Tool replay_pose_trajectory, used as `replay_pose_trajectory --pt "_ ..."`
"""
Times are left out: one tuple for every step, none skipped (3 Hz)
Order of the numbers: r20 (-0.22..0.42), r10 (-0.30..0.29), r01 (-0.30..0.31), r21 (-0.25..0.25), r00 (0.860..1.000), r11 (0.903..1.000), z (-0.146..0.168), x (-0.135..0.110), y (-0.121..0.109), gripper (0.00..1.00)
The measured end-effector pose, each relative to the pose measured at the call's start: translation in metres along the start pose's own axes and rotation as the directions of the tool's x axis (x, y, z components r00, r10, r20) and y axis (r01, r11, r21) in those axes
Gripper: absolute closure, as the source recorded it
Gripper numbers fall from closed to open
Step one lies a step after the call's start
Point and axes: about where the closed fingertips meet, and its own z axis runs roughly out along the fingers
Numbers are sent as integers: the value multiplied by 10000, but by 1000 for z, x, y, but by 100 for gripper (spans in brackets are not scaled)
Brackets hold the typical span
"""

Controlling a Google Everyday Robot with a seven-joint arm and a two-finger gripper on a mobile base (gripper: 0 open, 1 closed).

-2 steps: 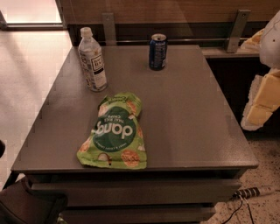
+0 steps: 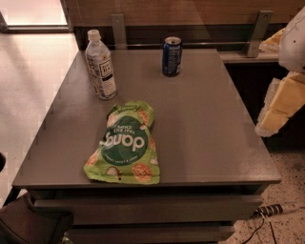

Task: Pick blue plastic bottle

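Gripper is way over at the right edge of the shot, a pale yellowish-white chunk hanging just off the side of the table, roughly level with the middle of the tabletop. Honestly can't tell whether it's open or closed from this angle, and it isn't touching or holding anything that shows. Some white robot bodywork pokes in above it at the top right corner.

The blue plastic bottle is on the opposite side, standing upright near the far left corner of the table. It has a clear body, a white screw cap and a white label with dark print facing the camera. It and the gripper are well apart, with pretty much the whole tabletop between them.

Other bits: a dark-blue drink can stands upright near the far edge, about mid-width, to the right of the bottle and shorter than it. A green snack bag lies flat on the front-left part of the table, its top end pointing toward the bottle and near its base, but not touching it. Behind the table there's a wood-panel wall with a couple of metal brackets in front of it. A cable lies on the speckled floor at the bottom right.
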Motion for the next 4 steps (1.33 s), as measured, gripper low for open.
replay_pose_trajectory --pt "1884 338 -411 348 9815 9986 20 -27 -18 0" --pt "4481 341 -816 872 8933 9928 27 -67 -53 0" --pt "6491 323 -1458 1217 7600 9818 21 -108 -80 0" --pt "7766 429 -2405 1417 6286 9603 14 -138 -103 0"
